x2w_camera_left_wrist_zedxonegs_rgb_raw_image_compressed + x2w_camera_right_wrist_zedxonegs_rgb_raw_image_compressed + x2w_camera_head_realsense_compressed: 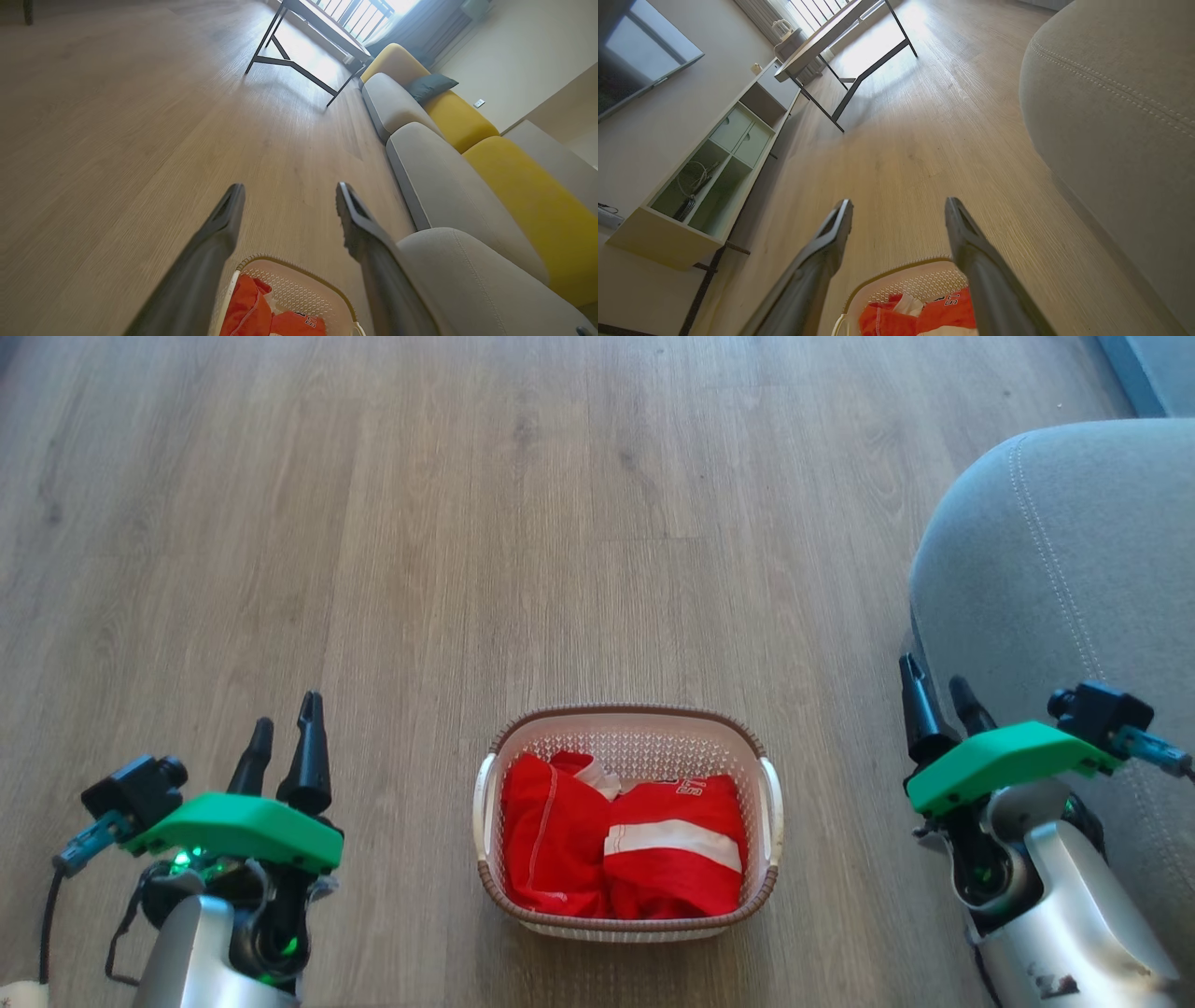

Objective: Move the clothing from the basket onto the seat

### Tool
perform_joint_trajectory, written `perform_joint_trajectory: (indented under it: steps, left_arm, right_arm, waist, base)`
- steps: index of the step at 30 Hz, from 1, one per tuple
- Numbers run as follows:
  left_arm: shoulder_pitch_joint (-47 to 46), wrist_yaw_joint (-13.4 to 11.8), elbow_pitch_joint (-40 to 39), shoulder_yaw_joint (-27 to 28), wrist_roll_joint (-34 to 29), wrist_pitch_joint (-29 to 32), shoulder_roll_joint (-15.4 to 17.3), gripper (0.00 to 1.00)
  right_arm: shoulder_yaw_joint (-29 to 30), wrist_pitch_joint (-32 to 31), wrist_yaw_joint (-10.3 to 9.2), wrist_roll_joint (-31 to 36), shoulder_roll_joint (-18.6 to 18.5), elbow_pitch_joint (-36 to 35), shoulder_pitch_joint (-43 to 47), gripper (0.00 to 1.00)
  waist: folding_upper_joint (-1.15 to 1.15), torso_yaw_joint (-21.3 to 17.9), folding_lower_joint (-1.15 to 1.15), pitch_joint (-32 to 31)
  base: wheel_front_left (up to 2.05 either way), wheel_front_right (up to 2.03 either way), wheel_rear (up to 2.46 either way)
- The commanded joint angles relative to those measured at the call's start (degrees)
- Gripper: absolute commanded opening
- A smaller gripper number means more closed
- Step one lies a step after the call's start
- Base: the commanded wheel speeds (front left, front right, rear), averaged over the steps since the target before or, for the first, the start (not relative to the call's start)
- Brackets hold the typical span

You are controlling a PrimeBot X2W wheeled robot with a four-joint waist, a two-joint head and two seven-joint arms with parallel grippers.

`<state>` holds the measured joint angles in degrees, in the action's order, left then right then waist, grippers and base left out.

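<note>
Wood-plank floor (560,523) is running across the room, with nothing lying on it near the basket. The basket (625,711) is sitting on the floor straight ahead of the robot, between the two arms. The clothing (644,859) is lying bunched inside it, piped piece toward the left wall, white-striped piece toward the right wall, and the far perforated wall is showing bare. The seat (1074,569) is bulging in at the right, its rounded corner just beside the right arm and apart from the basket.

The left gripper (288,711) is hanging off the basket's left side, fingers spread, gripping nothing. The right gripper (934,672) is hanging off the right side, close to the seat's front, also spread and empty. Nothing moved yet, by the look of it.

Risks, as I'm judging them:
- a finger catching the perforated wall or rim, so the light basket is dragging or tipping along with the cloth
- a shallow pinch on one fold slipping, dropping a garment on the floor short of the seat
- the two pieces coming up tangled
- the right arm bumping the seat when swinging over
</note>
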<state>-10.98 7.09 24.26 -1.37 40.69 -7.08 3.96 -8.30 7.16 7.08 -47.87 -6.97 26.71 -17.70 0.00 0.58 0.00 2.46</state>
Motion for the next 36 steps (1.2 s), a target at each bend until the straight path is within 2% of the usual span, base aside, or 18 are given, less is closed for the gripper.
perform_joint_trajectory:
  steps: [1,36]
  left_arm:
    - [-3.6,0.2,-1.5,0.8,-2.0,-0.9,1.6,1.00]
    - [-8.2,0.4,1.7,0.9,-27.7,-6.7,1.7,1.00]
  right_arm:
    - [-1.2,0.9,0.27,1.8,-0.9,-1.5,-3.7,1.00]
    - [-6.6,6.6,0.38,22.2,-2.8,2.0,-9.9,1.00]
  waist:
    - [0.00,0.0,0.00,0.1]
    - [0.00,0.2,0.00,0.5]
  base:
    - [0.00,0.00,0.00]
    - [0.00,0.00,0.00]
